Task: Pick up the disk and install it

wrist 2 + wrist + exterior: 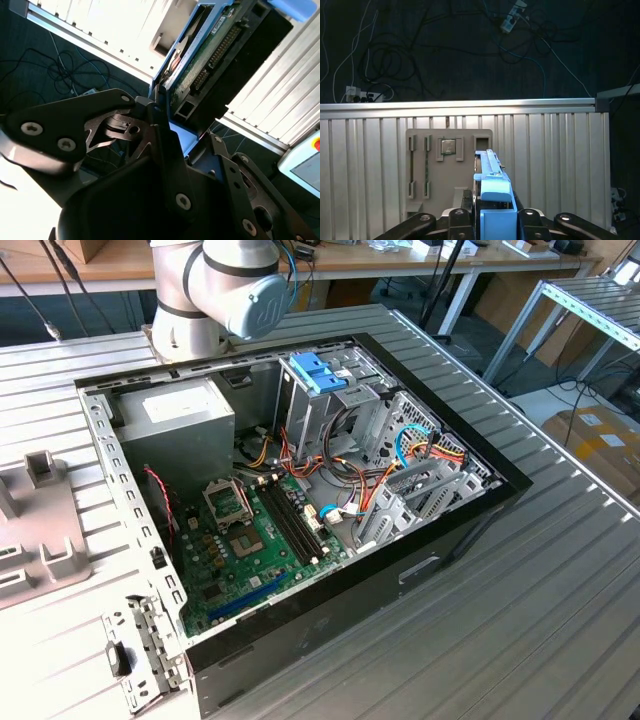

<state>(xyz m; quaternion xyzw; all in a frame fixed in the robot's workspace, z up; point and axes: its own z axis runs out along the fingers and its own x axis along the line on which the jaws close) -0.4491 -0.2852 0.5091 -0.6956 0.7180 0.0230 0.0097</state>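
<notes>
Nearest the cameras is the one gripper (492,212), its black jaws clenched on the one disk (492,172). In the first wrist view the disk is seen edge-on, with a single bright blue end tab between the jaws and one blue rail running away from them. In the second wrist view the gripper (182,125) holds the same disk (220,45), which shows a green circuit-board face edged by a blue rail. Beyond the disk in the first wrist view lies one grey tray (440,180) with two long narrow slots and one small square chip seated in a pocket; whether the disk touches the tray cannot be told. The tray rests on the ribbed metal table (560,160), and past the table's edge is dark floor strewn with loose cables (385,55). In the exterior view one open computer case (330,610) lies on the table (520,620). Inside it are one green motherboard (250,550) at the near end, one grey power supply (180,425) further back, and one light blue latch piece (318,372) on top of the metal cage. Behind the case stands the one arm (220,290).
</notes>
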